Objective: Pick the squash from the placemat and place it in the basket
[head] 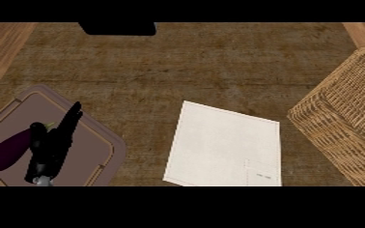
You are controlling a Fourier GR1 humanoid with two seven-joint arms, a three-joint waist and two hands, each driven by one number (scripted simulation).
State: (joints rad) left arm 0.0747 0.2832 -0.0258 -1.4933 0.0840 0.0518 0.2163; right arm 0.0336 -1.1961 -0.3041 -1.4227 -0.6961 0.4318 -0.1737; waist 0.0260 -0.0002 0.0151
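An eggplant (14, 150) lies at the near left of the scene, on a mauve tray (94, 147) with rounded corners. The eggplant shows as a dark purple, smooth-skinned vegetable, partly cut off by the left edge of the view and partly covered by the left hand (51, 147). That hand stands edge-on over the vegetable's right side, its fingers (70, 118) straight and pointing toward the far right, not curled round anything. Whether they touch the skin cannot be told from here. The right hand does not show at all.

The basket (335, 121), of woven wicker, sits at the far right, well apart from the tray. The placemat, a white sheet (224, 147), lies flat on the brown surface (185, 63) between the two.

Judging by its look, the vegetable is stiff and fairly light, but its glossy, rounded skin is likely to slip and to roll on the tray. The best hold is probably across the thick middle of the body, thumb on one side and fingers on the other, rather than near the tapering end. The squash is out of view, already off the placemat.
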